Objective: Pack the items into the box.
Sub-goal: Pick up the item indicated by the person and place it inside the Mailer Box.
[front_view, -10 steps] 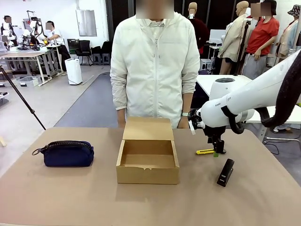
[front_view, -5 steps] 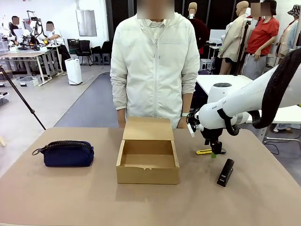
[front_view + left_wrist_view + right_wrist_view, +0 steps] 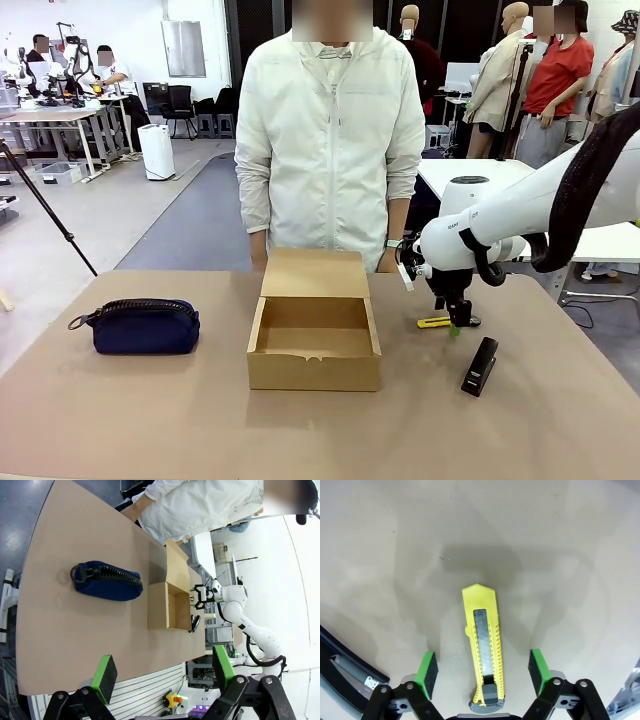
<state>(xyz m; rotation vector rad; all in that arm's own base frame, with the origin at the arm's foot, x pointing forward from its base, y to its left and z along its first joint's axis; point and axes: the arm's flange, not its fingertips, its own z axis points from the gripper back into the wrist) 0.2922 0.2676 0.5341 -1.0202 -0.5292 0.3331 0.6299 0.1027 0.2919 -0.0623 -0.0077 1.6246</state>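
right hand (image 3: 482,667) is hovering low, pads (image 3: 427,668) apart, straddling a yellow knife (image 3: 485,645) toward the worktop's (image 3: 150,420) right edge. the knife's long axis is running between the pads, so closing should catch its sides. stapler (image 3: 481,366) is lying just nearer the front edge, pouch (image 3: 146,326) by the left edge, box (image 3: 314,372) sitting open in the middle. left hand (image 3: 163,670) is hanging high, spread wide.

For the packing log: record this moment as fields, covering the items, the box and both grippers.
box: open, empty, lid flap tilted back
pouch: on the table, left of box, apart from it
stapler: on the table, right of box, untouched
knife: yellow, on the table beyond the stapler
right gripper: open, straddling the knife, pads clear of it
left gripper: open, high over the table, holding nothing
packed: nothing yet
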